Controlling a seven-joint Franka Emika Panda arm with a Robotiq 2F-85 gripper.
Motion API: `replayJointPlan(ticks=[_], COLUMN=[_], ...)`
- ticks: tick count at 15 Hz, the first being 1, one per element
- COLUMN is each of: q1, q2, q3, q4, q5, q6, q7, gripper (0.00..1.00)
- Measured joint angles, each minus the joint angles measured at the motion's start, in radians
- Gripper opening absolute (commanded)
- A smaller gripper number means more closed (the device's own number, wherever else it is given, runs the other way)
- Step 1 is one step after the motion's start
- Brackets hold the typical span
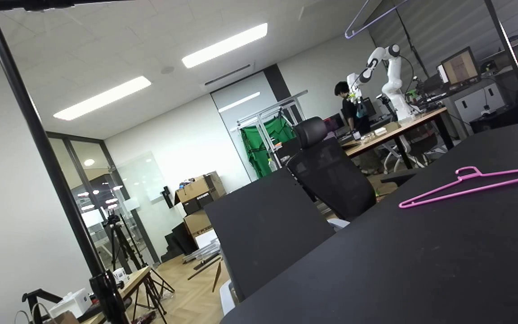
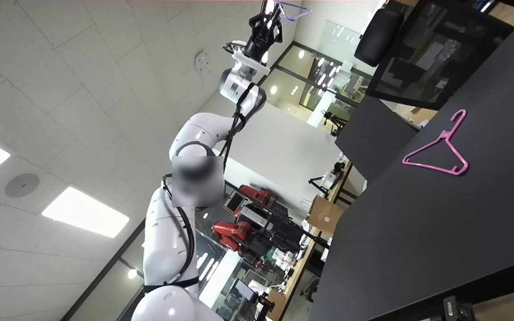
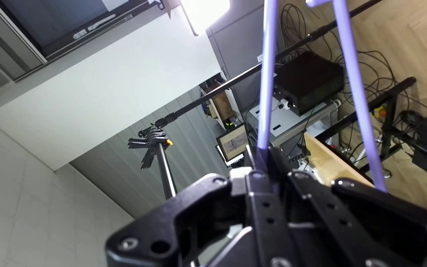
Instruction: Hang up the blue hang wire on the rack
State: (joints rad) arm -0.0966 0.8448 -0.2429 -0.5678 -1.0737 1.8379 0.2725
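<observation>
The blue hang wire (image 3: 268, 81) is a thin blue-violet hanger held up in the air. My gripper (image 3: 263, 157) is shut on one of its bars, and a second bar passes to the right of the fingers. Its hook is not clearly seen. In an exterior view the gripper (image 2: 271, 13) and the hanger (image 2: 292, 19) are at the top edge, high above the table. The hanger's lower corner (image 1: 376, 20) also shows in an exterior view. The rack has black posts (image 1: 38, 135) and a top bar (image 1: 52, 3). In the wrist view the rack's bar (image 3: 165, 170) meets a post (image 3: 213, 93).
A pink-magenta hanger (image 2: 445, 135) lies flat on the black table (image 2: 417, 232). A second rack post (image 1: 504, 36) stands at the right. A black office chair (image 1: 331, 171) stands beyond the table. Another white robot arm (image 1: 394, 74) is in the background.
</observation>
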Motion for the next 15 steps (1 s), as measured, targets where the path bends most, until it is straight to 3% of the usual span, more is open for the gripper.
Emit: replayJointPlan(ticks=[15], q1=[0.001], q2=[0.007], q3=[0.004], q4=[0.024], q5=[0.071], q6=[-0.068], q7=[-0.078], gripper=[0.02])
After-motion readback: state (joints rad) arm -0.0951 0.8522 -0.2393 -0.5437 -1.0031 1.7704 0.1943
